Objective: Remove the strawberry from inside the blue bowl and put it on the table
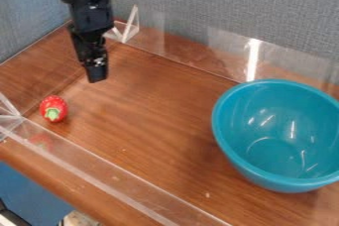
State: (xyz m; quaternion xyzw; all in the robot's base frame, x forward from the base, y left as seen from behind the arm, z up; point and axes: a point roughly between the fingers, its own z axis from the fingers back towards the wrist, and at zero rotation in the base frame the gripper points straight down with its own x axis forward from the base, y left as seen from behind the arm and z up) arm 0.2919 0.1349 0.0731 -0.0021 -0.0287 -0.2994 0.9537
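Observation:
The strawberry (pixel 54 109) is small and red with a green cap. It lies on the table (pixel 159 121) at the left, close to the clear front wall. The blue bowl (pixel 279 134) stands at the right and looks empty inside. My gripper (pixel 95 71) hangs pointing down above the wood, up and to the right of the strawberry, apart from it. Its dark fingers read as one block, so their spacing is unclear. Nothing shows in them.
Low clear acrylic walls (pixel 199 47) run along the table's back and front edges. A grey-blue backdrop stands behind. Bare wood lies between the strawberry and the bowl.

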